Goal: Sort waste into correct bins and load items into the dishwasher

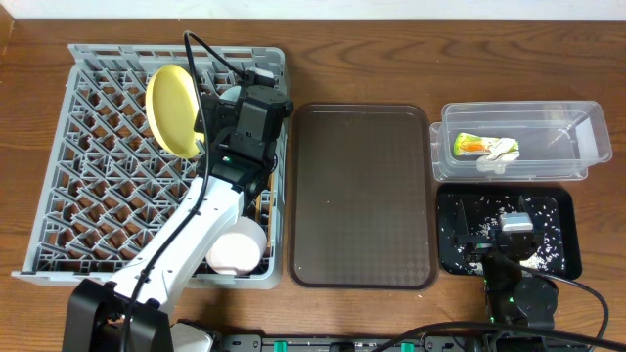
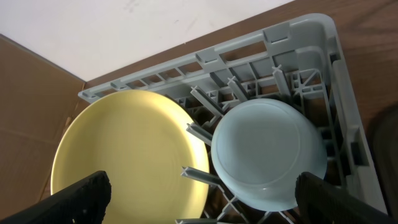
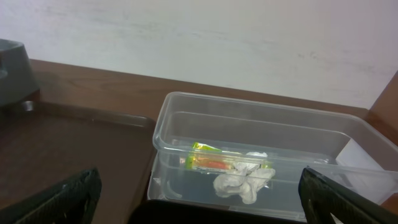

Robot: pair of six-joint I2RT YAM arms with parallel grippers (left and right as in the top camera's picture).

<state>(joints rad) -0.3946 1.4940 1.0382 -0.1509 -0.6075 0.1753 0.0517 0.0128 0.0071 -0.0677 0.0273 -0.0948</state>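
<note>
Yellow plate (image 2: 130, 155): it stands on edge among the pegs at the far side of the dish rack (image 1: 59, 220), tilted a little.
Light blue bowl (image 2: 267, 155): it sits just beside the plate in the rack's far corner, propped on the pegs; I cannot tell whether the two touch.
White bowl (image 1: 235, 246): it is in the rack's near right corner, under my left arm. I cannot pick out the cup or the chopsticks for sure.
Left gripper (image 2: 208, 202): it hangs over the plate and blue bowl with its fingers spread wide and nothing between them.
Waste: the snack wrapper (image 3: 211, 163) and paper scrap (image 3: 242, 180) lie together in the clear tub (image 1: 572, 122). White crumbs (image 1: 548, 244) are scattered in the black tray (image 1: 567, 210).
Right gripper (image 3: 202, 205): it is over the black tray, facing the tub, spread wide and empty.
Brown serving tray (image 1: 360, 196): it lies between the rack and the bins.
Step in hand: loading the rack, I judge; the plate looks seated and free of my fingers.
Next move: lift the left gripper straight up and clear of the plate rim and pegs so that nothing tips. Then look for anything not yet stowed.
</note>
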